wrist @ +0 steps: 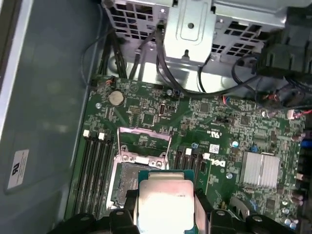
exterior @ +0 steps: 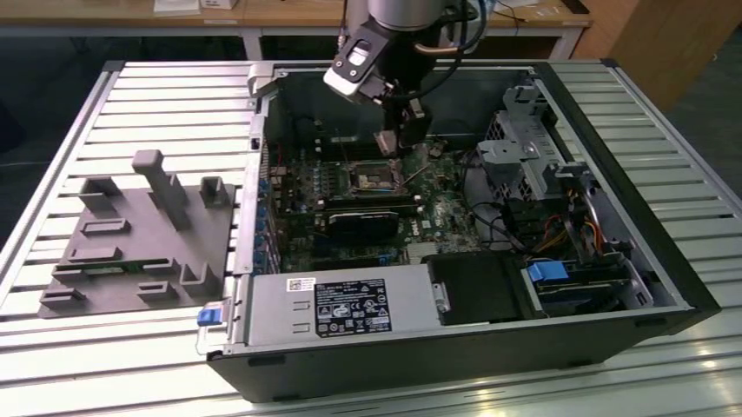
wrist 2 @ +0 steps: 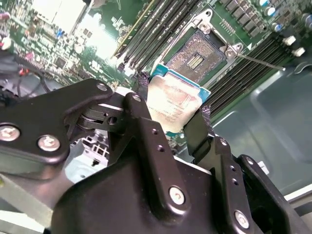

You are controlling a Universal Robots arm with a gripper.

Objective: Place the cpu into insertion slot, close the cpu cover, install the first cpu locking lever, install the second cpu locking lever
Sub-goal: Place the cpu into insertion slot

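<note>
My gripper [exterior: 392,139] hangs inside the open computer case, shut on the cpu [wrist 2: 176,103], a flat square chip with a silvery top. In both wrist views the black fingers [wrist 2: 146,126] clamp the chip by two opposite edges. The chip [wrist: 165,200] hovers just above and beside the insertion slot [wrist: 126,181], tilted and not touching it. The slot [wrist 2: 195,57] lies bare with its dark contact field showing. The cpu cover [wrist: 145,142] stands flipped up at the slot's far side. A thin locking lever [wrist 2: 258,61] sticks out loose beside the slot.
Black memory slots [wrist: 95,168] flank the socket. A silver heatsink [wrist: 261,168], drive cage [exterior: 527,152], cables [exterior: 510,230] and power supply [exterior: 336,304] crowd the case. A grey fixture plate [exterior: 134,239] with holders lies on the slatted table at the exterior view's left.
</note>
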